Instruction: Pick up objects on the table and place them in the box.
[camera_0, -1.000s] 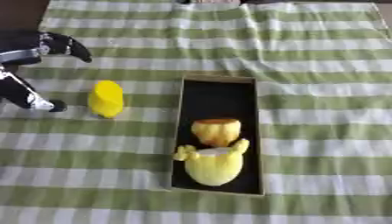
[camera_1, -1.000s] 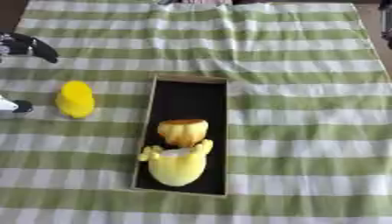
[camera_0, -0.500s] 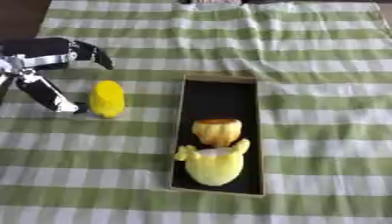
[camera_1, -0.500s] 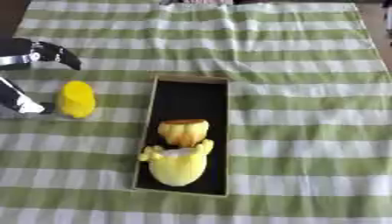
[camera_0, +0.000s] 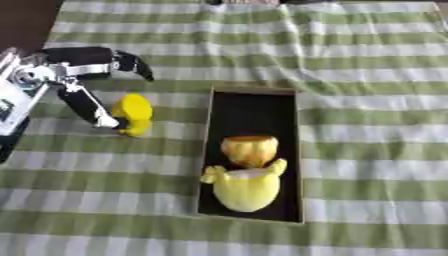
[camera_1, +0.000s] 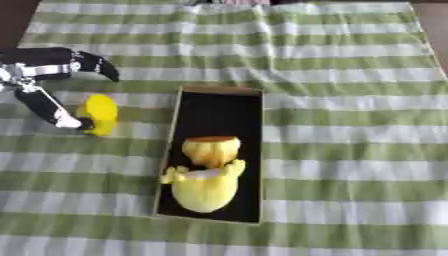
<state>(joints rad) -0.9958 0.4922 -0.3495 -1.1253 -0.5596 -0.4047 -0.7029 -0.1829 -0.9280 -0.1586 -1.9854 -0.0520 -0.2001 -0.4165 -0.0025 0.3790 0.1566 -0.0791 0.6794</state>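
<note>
A: Left eye view first. What's the left hand doing?

B: It comes in from nine o'clock, fingers spread apart and clamped on nothing. The thumb points down toward five o'clock, its tip touching the near left edge of the yellow object. The upper fingers arch above that object, clear of it.

A: And where does the yellow thing sit?

B: On the green-and-white striped cloth, just beside the box, at nine o'clock from its far end, outside it.

A: What's in the box?

B: Two things on the dark floor: an orange-topped yellow piece in the middle, and a larger yellow plush shape at six o'clock from it, touching it.

A: Right eye view now?

B: Same layout. The hand shows at the left edge, fingers parted, the thumb tip meeting the yellow object's lower left. The box lies lengthwise, twelve to six o'clock, both items in its near half. I can't see the right hand in either view.
</note>
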